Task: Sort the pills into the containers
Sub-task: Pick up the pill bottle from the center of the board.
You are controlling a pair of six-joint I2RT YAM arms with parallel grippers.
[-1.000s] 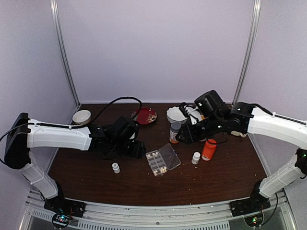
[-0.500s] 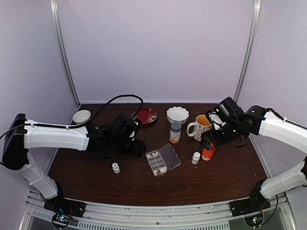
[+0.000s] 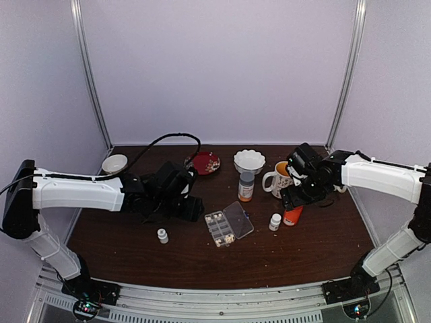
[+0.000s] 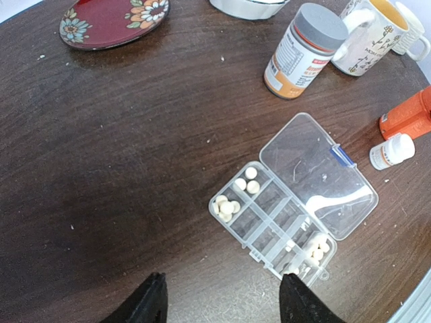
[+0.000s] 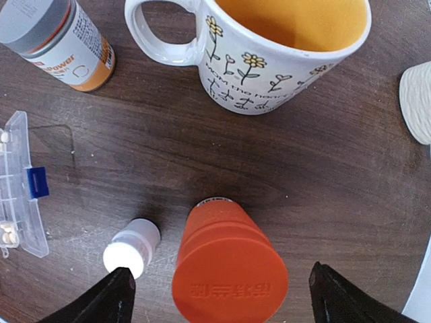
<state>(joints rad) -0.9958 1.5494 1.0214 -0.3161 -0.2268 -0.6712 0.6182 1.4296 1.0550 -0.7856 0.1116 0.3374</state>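
Our left claw [image 4: 223, 304] hangs empty, jaws apart, near the open clear pill box [image 4: 269, 225], where the pills [image 4: 227, 206] sit in its compartments at both ends. Further right, our right claw [image 5: 225, 296] stands wide astride the orange-red bottle [image 5: 229, 266]. Closing off-centre, we judge, could clip the small white bottle [image 5: 131, 250] just beside it and topple either one.

Top view overlooks all; downward wrist views share pill box [image 4: 296, 202].

Pills [image 4: 227, 207] in pill box [image 4: 316, 168] — capped btl [image 4: 302, 50] behind, mug [image 4: 367, 33] beside.
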